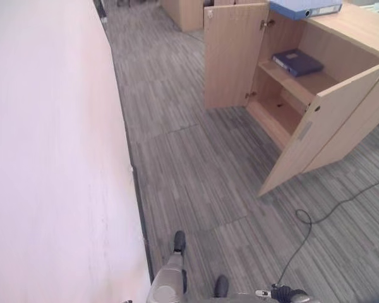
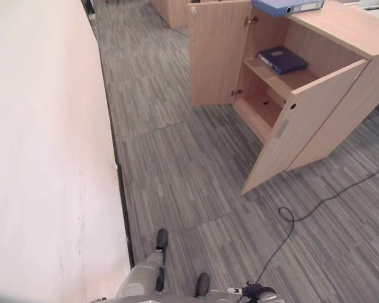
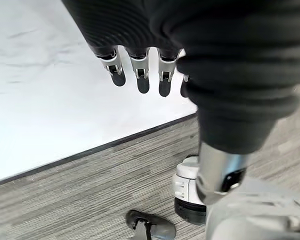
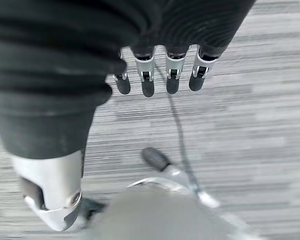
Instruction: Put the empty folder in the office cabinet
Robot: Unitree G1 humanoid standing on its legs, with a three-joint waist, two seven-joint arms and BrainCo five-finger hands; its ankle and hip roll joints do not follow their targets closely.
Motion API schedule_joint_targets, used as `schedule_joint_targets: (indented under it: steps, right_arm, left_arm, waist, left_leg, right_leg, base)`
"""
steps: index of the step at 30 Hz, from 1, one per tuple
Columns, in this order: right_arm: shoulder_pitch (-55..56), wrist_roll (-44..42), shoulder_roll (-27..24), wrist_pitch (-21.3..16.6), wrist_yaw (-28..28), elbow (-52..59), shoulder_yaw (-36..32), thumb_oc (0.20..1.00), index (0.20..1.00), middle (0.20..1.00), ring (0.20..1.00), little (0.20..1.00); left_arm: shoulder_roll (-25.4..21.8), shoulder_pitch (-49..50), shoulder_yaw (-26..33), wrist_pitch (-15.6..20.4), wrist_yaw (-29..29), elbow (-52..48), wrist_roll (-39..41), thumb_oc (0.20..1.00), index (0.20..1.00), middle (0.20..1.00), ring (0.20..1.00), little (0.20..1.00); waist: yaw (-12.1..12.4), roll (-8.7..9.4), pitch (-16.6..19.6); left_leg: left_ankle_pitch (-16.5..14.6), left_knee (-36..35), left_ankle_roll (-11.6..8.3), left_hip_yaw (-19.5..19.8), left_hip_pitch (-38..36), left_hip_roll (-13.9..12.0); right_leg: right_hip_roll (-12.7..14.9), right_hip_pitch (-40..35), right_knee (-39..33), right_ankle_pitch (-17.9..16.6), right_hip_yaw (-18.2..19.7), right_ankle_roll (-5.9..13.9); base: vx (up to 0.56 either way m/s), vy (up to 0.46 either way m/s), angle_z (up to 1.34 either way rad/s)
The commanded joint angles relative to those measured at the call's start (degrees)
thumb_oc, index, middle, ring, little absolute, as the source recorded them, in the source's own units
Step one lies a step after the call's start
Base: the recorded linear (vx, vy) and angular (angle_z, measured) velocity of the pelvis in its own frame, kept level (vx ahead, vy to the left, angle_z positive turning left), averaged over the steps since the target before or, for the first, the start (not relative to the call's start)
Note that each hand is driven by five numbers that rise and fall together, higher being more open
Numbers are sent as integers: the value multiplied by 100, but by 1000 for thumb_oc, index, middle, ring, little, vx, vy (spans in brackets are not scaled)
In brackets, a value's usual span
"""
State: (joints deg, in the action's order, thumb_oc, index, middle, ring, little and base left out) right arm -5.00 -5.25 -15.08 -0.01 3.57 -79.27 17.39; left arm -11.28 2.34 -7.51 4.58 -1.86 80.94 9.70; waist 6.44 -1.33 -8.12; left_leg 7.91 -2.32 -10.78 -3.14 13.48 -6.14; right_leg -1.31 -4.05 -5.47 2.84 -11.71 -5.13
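Note:
A wooden office cabinet (image 1: 354,31) stands at the upper right with both doors swung open. A dark blue folder (image 1: 297,62) lies flat on its upper shelf. A light blue binder (image 1: 305,7) lies on the cabinet's top. The lower compartment (image 1: 283,112) holds nothing that I can see. My left hand (image 3: 142,82) hangs beside a white wall, fingers straight, nothing in it. My right hand (image 4: 148,85) hangs over the carpet with straight fingers, also holding nothing. Both hands are far from the cabinet.
A white wall (image 1: 50,158) runs along the whole left side. Grey striped carpet (image 1: 189,164) stretches between the wall and the cabinet. The near open door (image 1: 328,126) juts out into the floor space. More wooden furniture (image 1: 184,12) stands at the far end.

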Motion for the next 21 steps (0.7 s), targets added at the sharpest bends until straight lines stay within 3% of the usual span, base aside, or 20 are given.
schedule_joint_targets:
  steps: [1,2,3,5,7,9,10,11,12,13,14,15,16,17,18,19,20,21]
  right_arm:
    - [120,185,17,4,40,57,15,1000,1000,1000,1000,1000]
    - [112,221,35,20,65,59,32,1000,1000,1000,1000,1000]
    - [79,254,89,28,79,64,58,1000,1000,1000,1000,1000]
    - [58,260,120,39,92,77,66,1000,1000,1000,1000,1000]
    - [-55,311,208,65,117,155,101,1000,1000,1000,1000,1000]
    - [-65,331,218,82,124,155,89,1000,1000,1000,1000,1000]
    - [-85,369,233,93,137,154,72,1000,1000,1000,1000,1000]
    - [-86,369,231,93,137,154,72,1000,1000,1000,1000,1000]
    - [-88,383,216,94,138,163,59,1000,1000,1000,1000,1000]
    - [-94,387,181,107,147,194,32,1000,1000,1000,1000,1000]
    - [-104,353,160,110,147,232,-6,1000,1000,1000,1000,1000]
    - [-105,353,158,111,147,232,-6,1000,1000,1000,1000,1000]
    - [-114,305,155,110,122,280,-18,1000,1000,1000,1000,1000]
    - [-139,214,164,76,76,442,-42,1000,1000,1000,1000,1000]
    - [-139,211,168,80,74,449,-37,1000,1000,1000,1000,1000]
    - [-224,155,159,32,43,547,-26,1000,1000,1000,1000,1000]
    - [-229,154,155,32,43,545,-24,1000,1000,1000,1000,1000]
    - [-349,54,121,9,37,642,-33,1000,1000,1000,1000,1000]
  left_arm:
    - [-139,70,34,86,-84,-204,-109,1000,1000,1000,1000,1000]
    - [-147,74,56,103,-88,-228,-98,1000,1000,1000,1000,1000]
    - [-164,68,78,126,-115,-263,-61,1000,1000,1000,1000,1000]
    - [-183,58,89,135,-136,-287,-36,1000,1000,1000,1000,1000]
    - [-206,-51,40,168,-156,-387,-7,1000,1000,1000,1000,1000]
    - [-215,-60,22,162,-152,-406,-13,1000,1000,1000,1000,1000]
    - [-223,-91,-42,154,-129,-415,-82,1000,1000,1000,1000,1000]
    - [-221,-92,-42,154,-129,-415,-82,1000,1000,1000,1000,1000]
    - [-233,-113,-72,143,-113,-422,-114,1000,1000,1000,1000,1000]
    - [-225,-122,-125,111,-76,-408,-152,1000,1000,1000,1000,1000]
    - [-234,-116,-146,92,-62,-391,-172,1000,1000,1000,1000,1000]
    - [-231,-117,-146,92,-63,-390,-172,1000,1000,1000,1000,1000]
    - [-250,-104,-153,54,-53,-359,-200,1000,1000,1000,1000,1000]
    - [-322,-82,-135,10,-32,-311,-216,1000,1000,1000,1000,1000]
    - [-327,-85,-129,9,-31,-311,-217,1000,1000,1000,1000,1000]
    - [-325,-90,-133,14,-65,-287,-221,1000,1000,1000,1000,1000]
    - [-320,-94,-130,15,-66,-285,-221,1000,1000,1000,1000,1000]
    - [-333,-120,-163,33,-73,-323,-182,1000,1000,1000,1000,1000]
  waist:
    - [10,9,183]
    - [45,26,224]
    - [109,73,331]
    - [132,109,378]
    - [193,221,551]
    - [214,247,592]
    - [233,305,642]
    - [238,297,653]
    - [239,307,663]
    - [221,275,643]
    - [187,229,609]
    - [188,219,622]
    - [130,174,573]
    - [81,123,472]
    - [76,163,440]
    - [10,75,312]
    - [3,67,303]
    - [-163,-63,115]
  left_leg:
    - [633,-268,472,-124,284,157]
    - [582,-268,523,-160,239,170]
    - [466,-268,614,-250,134,249]
    - [399,-268,663,-306,68,296]
    - [74,-268,893,-483,-155,637]
    - [-9,-268,966,-497,-234,752]
    - [-158,-268,1091,-493,-389,1016]
    - [-154,-268,1090,-495,-376,1006]
    - [-254,-268,1155,-487,-478,1148]
    - [-409,-268,1336,-389,-695,1452]
    - [-501,-268,1431,-312,-828,1571]
    - [-496,-268,1431,-312,-812,1560]
    - [-595,-268,1507,-251,-972,1644]
    - [-858,-268,1575,-183,-1290,1675]
    - [-886,-268,1583,-183,-1320,1725]
    - [-983,-268,1584,-167,-1552,1573]
    - [-988,-268,1574,-160,-1559,1561]
    - [-948,-268,1543,-40,-1792,1358]
  right_leg:
    - [176,-927,47,484,162,917]
    - [267,-949,47,487,169,982]
    - [526,-996,47,439,139,1166]
    - [667,-996,47,387,127,1240]
    - [1294,-1002,225,-34,-19,1583]
    - [1463,-973,387,-179,-55,1657]
    - [1804,-925,832,-573,-153,1776]
    - [1794,-911,826,-584,-147,1773]
    - [1971,-826,1161,-865,-207,1808]
    - [2322,-621,2053,-1545,-300,1803]
    - [2485,-494,2598,-1870,-335,1748]
    - [2473,-482,2585,-1884,-336,1744]
    - [2614,-389,3077,-2036,-386,1661]
    - [2894,-83,3806,-2156,-634,1723]
    - [2958,-56,3913,-2108,-578,1769]
    - [2940,348,4058,-1847,-909,1695]
    - [2931,335,4061,-1829,-926,1680]
    - [2459,862,3866,-1275,-942,1464]
  base:
    - [244,158,-40]
    - [296,202,-14]
    - [297,202,-9]
    - [273,204,-46]
    - [397,342,-67]
    - [252,242,4]
    - [245,250,13]
    - [236,269,20]
    - [195,303,22]
    - [275,426,25]
    - [205,334,34]
    - [164,252,46]
    - [267,293,60]
    - [270,292,56]
    - [306,182,33]
    - [124,11,27]
    - [221,-49,22]
    - [98,-78,34]
